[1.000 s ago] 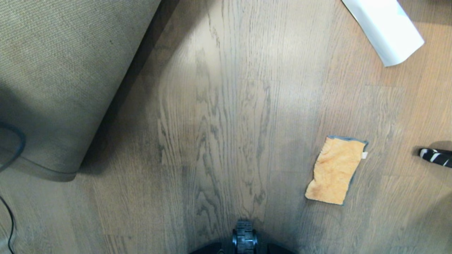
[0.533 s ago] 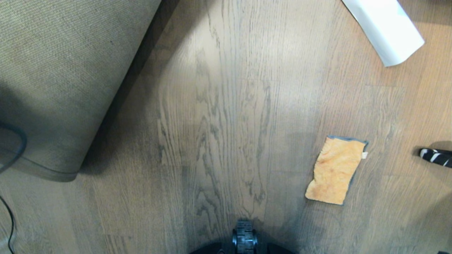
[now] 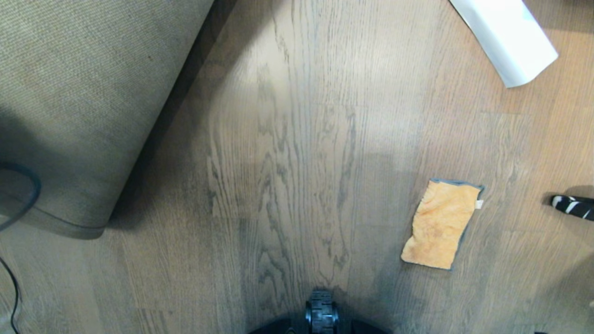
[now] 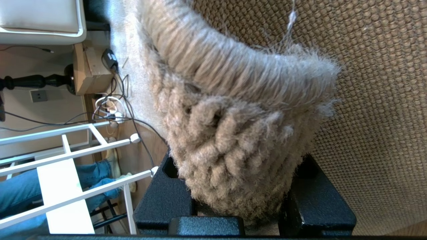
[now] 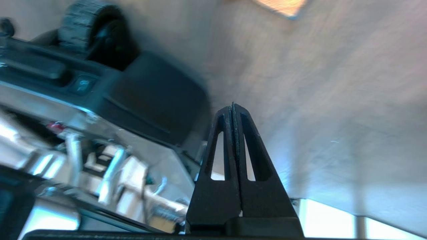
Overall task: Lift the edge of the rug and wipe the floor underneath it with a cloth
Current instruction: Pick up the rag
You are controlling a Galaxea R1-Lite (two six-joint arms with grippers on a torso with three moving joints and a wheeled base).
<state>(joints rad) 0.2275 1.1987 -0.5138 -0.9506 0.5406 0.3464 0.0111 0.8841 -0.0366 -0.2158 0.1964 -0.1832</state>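
left wrist view: your left gripper (image 4: 238,200) clamps rug (image 4: 240,133) corner, grey pile bunched between jaws, tan woven backing just beyond. right gripper (image 5: 232,110) pressed shut, empty, above floor (image 5: 333,100), robot base wheel (image 5: 90,26) beside it. cloth (image 3: 441,223) flat on floor ahead of right gripper, orange, grey-edged. white paper roll (image 3: 506,39) farther off.

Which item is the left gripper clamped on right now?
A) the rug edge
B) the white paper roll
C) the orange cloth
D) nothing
A: the left gripper pinches the fluffy edge of the rug, while the cloth lies loose on the floor.
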